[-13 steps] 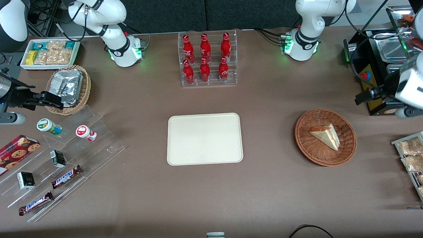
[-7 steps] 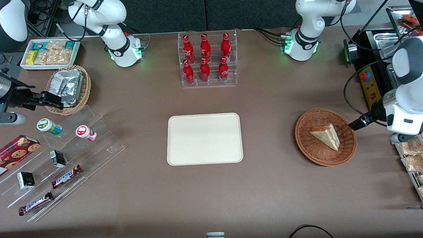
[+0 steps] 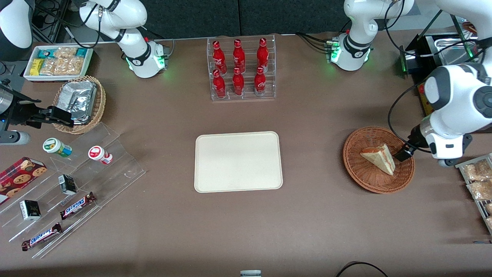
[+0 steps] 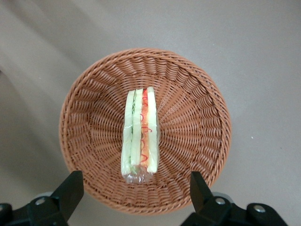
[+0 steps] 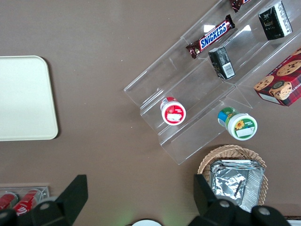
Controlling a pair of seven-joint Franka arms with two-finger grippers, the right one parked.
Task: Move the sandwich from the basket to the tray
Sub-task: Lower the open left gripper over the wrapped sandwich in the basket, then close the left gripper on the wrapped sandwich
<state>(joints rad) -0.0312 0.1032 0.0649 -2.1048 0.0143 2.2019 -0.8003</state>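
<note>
The sandwich (image 4: 140, 136) lies in the middle of the round basket (image 4: 197, 117), with its red and green layers facing up. The basket sits on the plain tabletop (image 4: 254, 52). The gripper (image 4: 136, 195) hangs above the basket's rim, its two black jaws spread wide apart and holding nothing.

One sandwich (image 3: 378, 158), two baskets (image 3: 378, 184), one tray (image 3: 238, 161), six red bottles (image 3: 239, 67)
</note>
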